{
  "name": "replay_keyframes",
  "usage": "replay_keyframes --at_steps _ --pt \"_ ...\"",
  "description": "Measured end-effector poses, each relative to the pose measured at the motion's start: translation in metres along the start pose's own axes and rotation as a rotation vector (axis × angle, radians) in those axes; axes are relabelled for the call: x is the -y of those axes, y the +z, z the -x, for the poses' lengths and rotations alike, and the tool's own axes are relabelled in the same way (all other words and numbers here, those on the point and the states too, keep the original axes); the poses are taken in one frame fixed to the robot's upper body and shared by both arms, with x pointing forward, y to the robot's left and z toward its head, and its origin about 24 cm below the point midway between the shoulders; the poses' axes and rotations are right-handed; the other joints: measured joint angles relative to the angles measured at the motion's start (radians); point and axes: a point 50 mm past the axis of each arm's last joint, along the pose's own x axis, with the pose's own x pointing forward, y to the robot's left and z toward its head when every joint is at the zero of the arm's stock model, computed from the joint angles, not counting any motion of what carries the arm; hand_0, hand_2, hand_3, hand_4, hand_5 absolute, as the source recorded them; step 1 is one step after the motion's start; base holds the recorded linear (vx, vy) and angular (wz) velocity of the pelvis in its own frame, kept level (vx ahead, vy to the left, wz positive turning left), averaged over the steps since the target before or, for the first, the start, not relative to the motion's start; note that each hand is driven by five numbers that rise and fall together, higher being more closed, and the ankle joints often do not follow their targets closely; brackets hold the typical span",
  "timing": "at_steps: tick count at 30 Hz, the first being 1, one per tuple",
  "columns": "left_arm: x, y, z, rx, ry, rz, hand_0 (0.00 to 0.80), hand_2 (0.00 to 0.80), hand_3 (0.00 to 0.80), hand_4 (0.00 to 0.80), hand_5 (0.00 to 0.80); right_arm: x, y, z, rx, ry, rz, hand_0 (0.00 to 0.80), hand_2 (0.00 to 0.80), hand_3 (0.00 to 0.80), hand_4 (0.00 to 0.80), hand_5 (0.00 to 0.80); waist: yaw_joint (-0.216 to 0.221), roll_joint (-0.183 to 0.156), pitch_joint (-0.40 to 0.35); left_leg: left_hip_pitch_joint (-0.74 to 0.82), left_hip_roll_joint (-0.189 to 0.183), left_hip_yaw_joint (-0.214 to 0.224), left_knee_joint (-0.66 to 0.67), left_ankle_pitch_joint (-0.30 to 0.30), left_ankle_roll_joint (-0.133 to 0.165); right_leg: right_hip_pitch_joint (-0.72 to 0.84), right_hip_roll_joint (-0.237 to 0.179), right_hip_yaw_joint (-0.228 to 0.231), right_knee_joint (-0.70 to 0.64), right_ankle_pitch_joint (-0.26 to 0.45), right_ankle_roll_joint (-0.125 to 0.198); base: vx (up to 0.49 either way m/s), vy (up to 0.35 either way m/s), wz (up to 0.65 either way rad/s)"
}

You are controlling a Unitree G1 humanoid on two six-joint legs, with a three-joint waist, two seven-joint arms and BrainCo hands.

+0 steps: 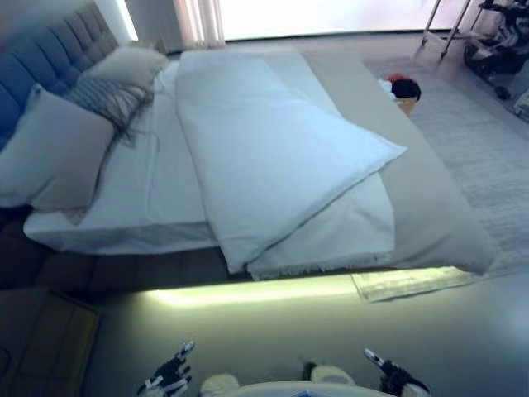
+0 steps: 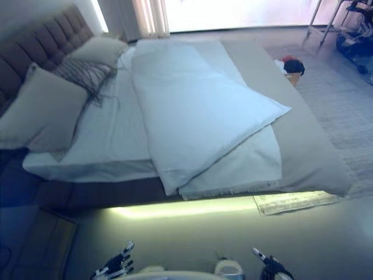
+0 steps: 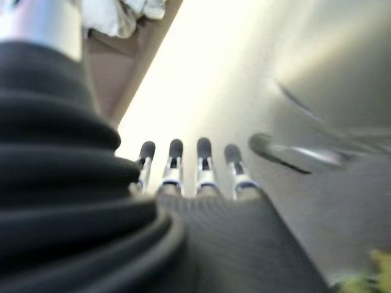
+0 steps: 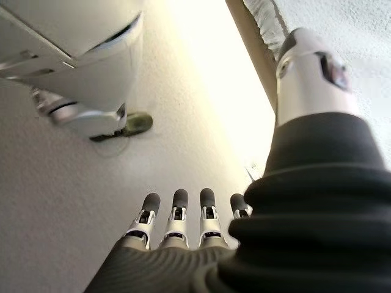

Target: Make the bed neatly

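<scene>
A low bed (image 1: 430, 198) with a grey sheet fills the view. A white duvet (image 1: 264, 157) lies folded and skewed across it, one corner jutting right and its lower edge hanging over the near side. Two beige pillows (image 1: 58, 149) lean at the tufted headboard (image 1: 58, 45), with a fringed grey throw (image 1: 111, 99) between them. My left hand (image 1: 169, 376) and right hand (image 1: 393, 376) hang low near the floor, well short of the bed, both open and empty. The wrist views show straight fingers (image 3: 174, 162) (image 4: 177, 210) over the floor.
A lit strip (image 1: 248, 291) glows under the bed's near edge. A brown nightstand (image 1: 45, 339) stands at lower left. A pale rug (image 1: 479, 157) lies right of the bed, with a small basket of dark and red items (image 1: 402, 89) and a wheeled stand (image 1: 492, 37) behind.
</scene>
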Motion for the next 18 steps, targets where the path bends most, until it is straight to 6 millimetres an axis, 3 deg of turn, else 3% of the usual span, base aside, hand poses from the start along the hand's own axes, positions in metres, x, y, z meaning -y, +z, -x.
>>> replay_keyframes --at_steps 1,2,3,4,5,6,7,8,10,12,13,14,15,16,17,18 --pt "0.001 -0.003 0.000 -0.009 -0.002 0.002 0.000 0.000 0.000 0.000 0.000 -0.002 0.002 0.000 0.002 0.004 0.012 0.000 0.000 0.000 0.000 0.000 0.016 -0.015 0.010 -0.061 -0.016 -0.024 0.082 0.050 -0.003 0.014 -0.010 0.024 -0.016 0.007 -0.017 0.329 0.082 -0.39" --pt "0.002 -0.011 0.001 -0.027 -0.002 0.010 0.000 0.000 0.000 0.000 0.000 0.003 -0.003 0.000 -0.016 -0.013 0.029 0.000 0.000 0.000 0.000 0.000 0.023 -0.021 0.007 -0.064 -0.043 -0.010 0.047 0.045 0.002 0.035 -0.015 0.036 -0.071 0.013 -0.026 0.379 0.112 -0.47" --pt "0.004 -0.018 0.001 -0.043 -0.007 0.018 0.000 0.000 0.000 0.000 0.000 0.007 -0.004 0.001 -0.026 -0.025 0.033 0.000 0.000 0.000 0.000 0.000 0.023 -0.011 0.003 -0.047 -0.061 0.019 -0.075 0.043 0.013 0.073 -0.012 0.036 -0.171 0.012 -0.023 0.466 0.153 -0.51" --pt "0.010 -0.026 0.001 -0.059 -0.017 0.028 0.000 0.000 0.000 0.000 0.000 0.011 -0.001 0.001 -0.028 -0.036 0.036 0.000 0.000 0.000 0.000 0.000 0.030 0.043 0.001 -0.030 -0.053 0.053 -0.222 0.052 0.030 0.121 0.043 0.042 -0.238 0.021 -0.015 0.510 0.178 -0.41" --pt "0.014 -0.030 0.001 -0.064 -0.028 0.034 0.000 0.000 0.000 0.000 0.000 0.016 0.003 0.001 -0.027 -0.049 0.035 0.000 0.000 0.000 0.000 0.000 0.030 0.121 0.006 -0.026 0.012 0.054 -0.337 0.043 0.013 0.118 0.130 0.038 -0.110 -0.006 -0.045 0.558 0.186 -0.17" --pt "0.006 -0.011 0.000 -0.011 -0.016 0.016 0.000 0.000 0.000 0.000 0.000 0.012 -0.010 0.001 -0.075 -0.038 0.025 0.000 0.000 0.000 0.000 0.000 0.027 0.077 0.004 -0.030 -0.031 0.076 -0.427 0.041 0.007 0.177 0.104 0.111 -0.139 -0.053 -0.047 0.393 0.127 0.26" --pt "0.013 -0.006 -0.002 0.006 -0.019 0.019 0.000 0.000 0.000 0.000 0.000 0.016 -0.015 0.002 -0.096 -0.045 0.023 0.000 0.000 0.000 0.000 0.000 0.022 0.116 0.038 -0.005 0.000 0.042 -0.536 0.102 0.034 0.237 0.148 0.111 -0.189 -0.036 -0.071 0.347 0.125 0.03" --pt "0.011 -0.007 -0.001 0.006 -0.009 0.025 0.000 0.000 0.000 0.000 0.000 0.019 -0.024 0.004 -0.123 -0.042 0.027 0.000 0.000 0.000 0.000 0.000 0.044 0.112 0.036 0.010 -0.003 0.039 -0.600 0.112 0.030 0.224 0.139 0.124 -0.186 -0.033 -0.078 0.303 0.145 -0.47" --pt "0.005 -0.012 0.000 -0.009 0.021 0.032 0.000 0.000 0.000 0.000 0.000 0.021 -0.029 0.005 -0.134 -0.035 0.028 0.000 0.000 0.000 0.000 0.000 0.074 0.099 0.033 -0.016 0.007 0.057 -0.515 0.103 0.026 0.230 0.097 0.128 -0.195 -0.036 -0.076 0.386 0.246 -0.85" --pt "0.000 -0.015 0.002 -0.019 0.039 0.033 0.000 0.000 0.000 0.000 0.000 0.026 -0.038 0.007 -0.160 -0.040 0.035 0.000 0.000 0.000 0.000 0.000 0.069 0.073 0.021 0.005 -0.003 0.097 -0.467 0.107 0.036 0.278 0.046 0.124 -0.244 -0.042 -0.065 0.364 0.264 -0.37" --pt "0.002 -0.014 0.001 -0.014 0.034 0.033 0.000 0.000 0.000 0.000 0.000 0.029 -0.041 0.008 -0.169 -0.047 0.035 0.000 0.000 0.000 0.000 0.000 0.062 0.066 0.011 0.024 -0.014 0.095 -0.473 0.106 0.037 0.296 0.028 0.122 -0.261 -0.050 -0.049 0.371 0.253 -0.13" --pt "0.002 -0.012 0.001 -0.009 0.027 0.031 0.000 0.000 0.000 0.000 0.000 0.032 -0.046 0.010 -0.180 -0.056 0.034 0.000 0.000 0.000 0.000 0.000 0.062 0.062 -0.004 0.045 -0.027 0.100 -0.495 0.124 0.081 0.317 0.010 0.116 -0.279 -0.054 -0.015 0.358 0.238 -0.09" --pt "0.000 -0.007 0.001 0.004 0.027 0.024 0.000 0.000 0.000 0.000 0.000 0.029 -0.052 0.010 -0.196 -0.046 0.030 0.000 0.000 0.000 0.000 0.000 0.069 0.040 -0.016 0.064 -0.059 0.106 -0.496 0.131 0.145 0.333 -0.022 0.111 -0.286 -0.063 0.010 0.315 0.212 -0.20" --pt "-0.005 -0.002 0.001 0.021 0.033 0.016 0.000 0.000 0.000 0.000 0.000 0.022 -0.059 0.011 -0.213 -0.030 0.024 0.000 0.000 0.000 0.000 0.000 0.073 0.012 -0.031 0.075 -0.087 0.126 -0.503 0.118 0.181 0.335 -0.052 0.100 -0.270 -0.070 0.029 0.342 0.246 -0.06" --pt "-0.010 0.006 0.002 0.039 0.044 0.005 0.000 0.000 0.000 0.000 0.000 0.012 -0.064 0.011 -0.223 -0.004 0.017 0.000 0.000 0.000 0.000 0.000 0.070 -0.020 -0.046 0.075 -0.113 0.124 -0.502 0.105 0.195 0.345 -0.083 0.074 -0.245 -0.074 0.041 0.291 0.213 0.04" --pt "-0.010 0.014 0.002 0.054 0.040 -0.016 0.000 0.000 0.000 0.000 0.000 0.004 -0.064 0.010 -0.216 0.019 0.013 0.000 0.000 0.000 0.000 0.000 0.074 -0.029 -0.053 0.077 -0.126 0.124 -0.491 0.083 0.206 0.342 -0.094 0.049 -0.205 -0.075 0.047 0.302 0.223 0.23"
